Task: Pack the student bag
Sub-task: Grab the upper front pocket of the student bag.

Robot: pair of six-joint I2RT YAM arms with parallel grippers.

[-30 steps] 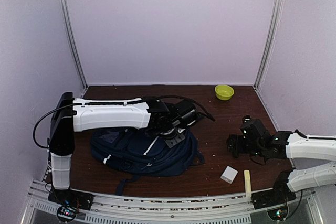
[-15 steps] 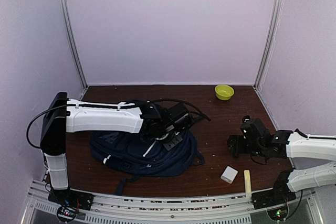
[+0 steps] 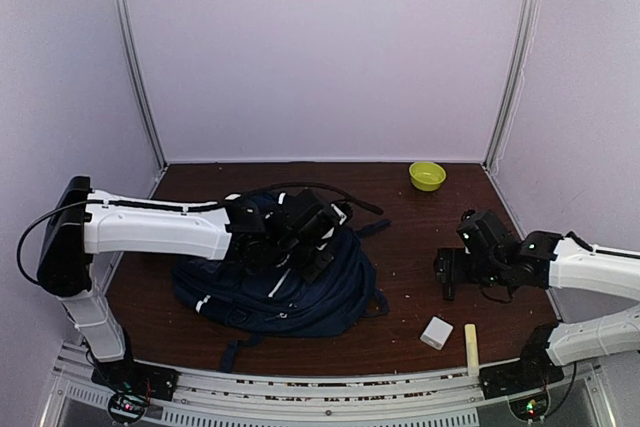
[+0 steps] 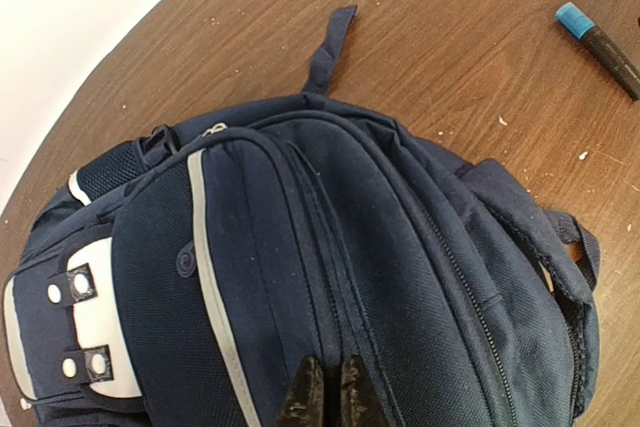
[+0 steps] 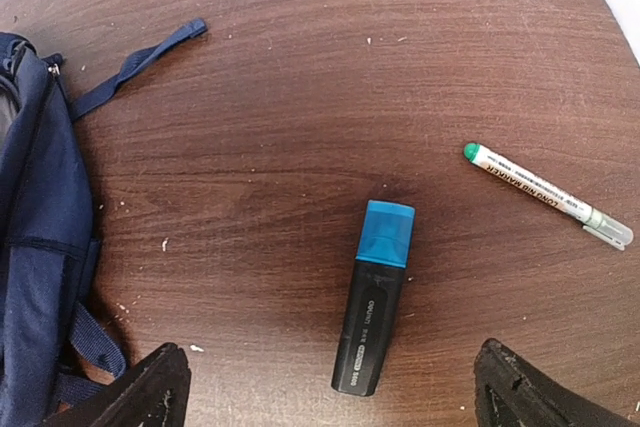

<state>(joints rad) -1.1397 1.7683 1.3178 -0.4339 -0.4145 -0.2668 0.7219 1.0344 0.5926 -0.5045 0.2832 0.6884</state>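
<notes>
The student bag [image 4: 330, 247] is limp, so a pull could drag it whole across the counter [image 3: 410, 237] or slip off the fabric rather than open it. The left hand [image 4: 325, 397] is clenched on its top seam; fold or zip pull, too close to tell. The bag lies slumped at the left, navy, pale-striped, with a white dotted patch. The right hand [image 3: 448, 275] hangs released over a blue highlighter [image 5: 373, 297], well apart.
</notes>
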